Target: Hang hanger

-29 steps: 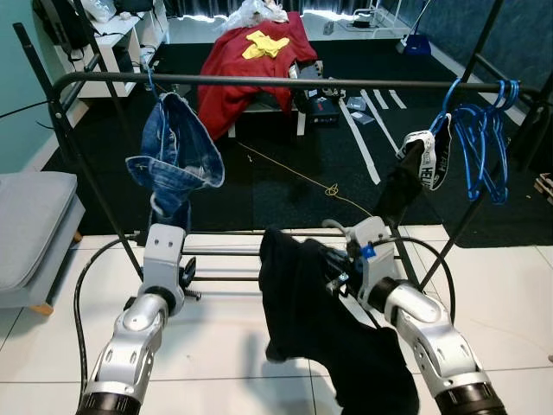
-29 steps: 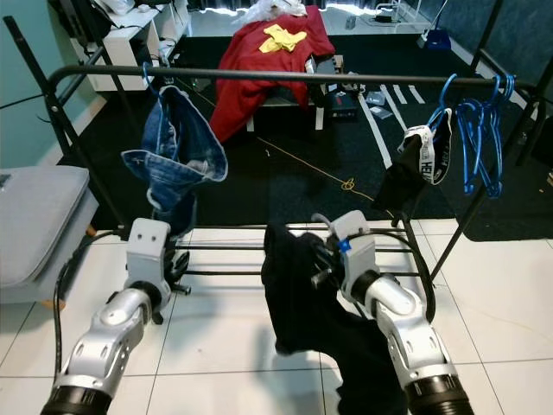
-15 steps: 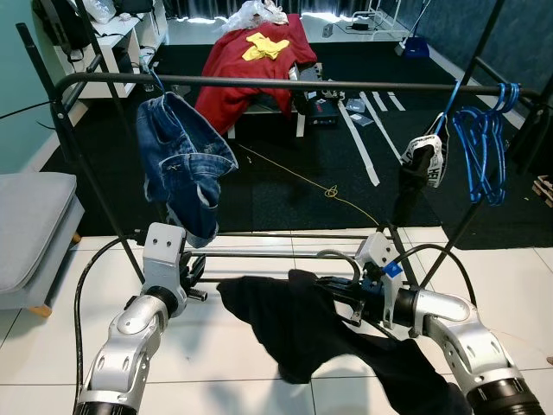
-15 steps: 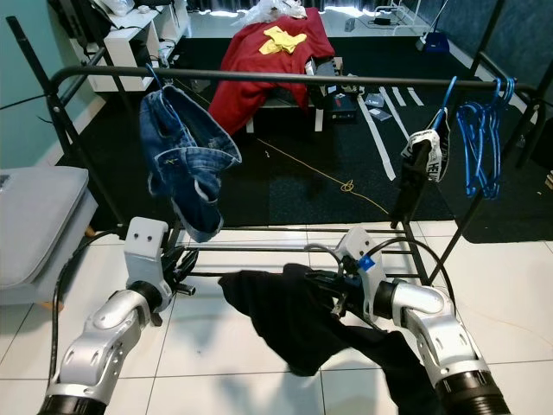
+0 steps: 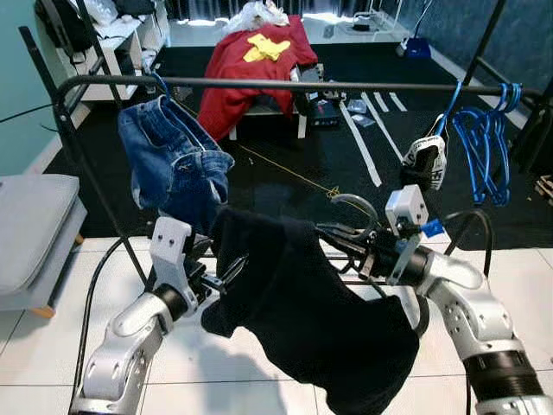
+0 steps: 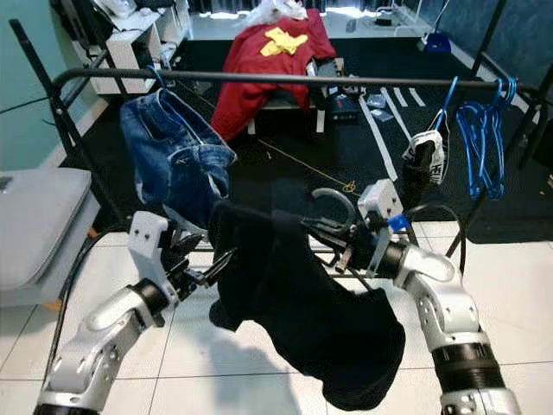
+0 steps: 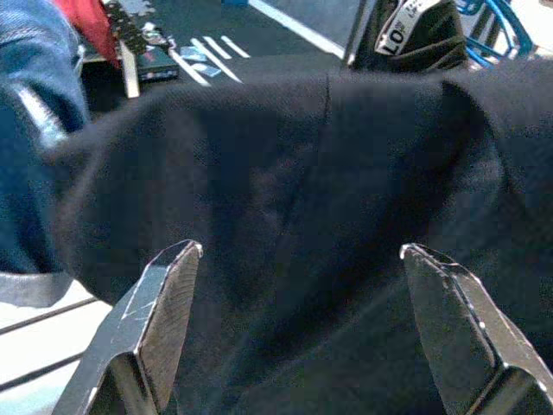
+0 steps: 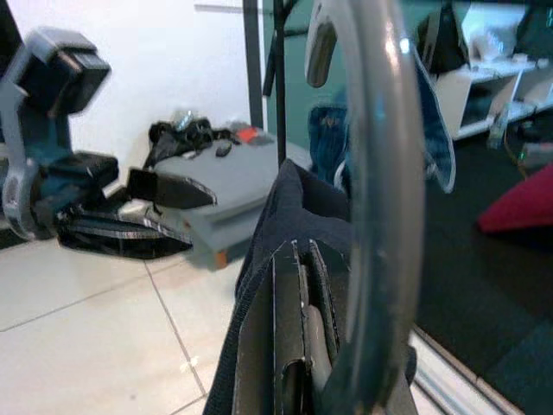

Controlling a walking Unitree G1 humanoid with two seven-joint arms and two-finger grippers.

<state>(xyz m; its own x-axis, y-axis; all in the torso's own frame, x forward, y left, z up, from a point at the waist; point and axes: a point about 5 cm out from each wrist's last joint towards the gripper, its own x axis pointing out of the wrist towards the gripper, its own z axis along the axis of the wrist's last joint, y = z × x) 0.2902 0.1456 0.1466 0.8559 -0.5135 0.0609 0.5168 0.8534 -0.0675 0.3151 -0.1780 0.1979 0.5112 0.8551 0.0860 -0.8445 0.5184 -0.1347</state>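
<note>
A black garment (image 5: 302,303) hangs on a hanger whose grey hook (image 5: 348,206) points up, well below the black clothes rail (image 5: 302,85). My right gripper (image 5: 335,239) is shut on the hanger at the base of the hook, seen close in the right wrist view as the hook (image 8: 380,173) and the cloth (image 8: 259,285). My left gripper (image 5: 229,268) is open beside the garment's left shoulder, its fingers (image 7: 164,303) spread in front of the dark cloth (image 7: 328,216) without gripping it.
Blue jeans (image 5: 173,160) hang at the rail's left end. A black-and-white garment (image 5: 423,160) and several blue hangers (image 5: 484,138) hang at its right end. A grey seat (image 5: 30,220) stands at my left. Behind the rack is a red cloth (image 5: 251,60).
My right gripper has lifted the hanger and black garment a little. My left gripper has moved in to the garment's left side. The jeans have swung.
</note>
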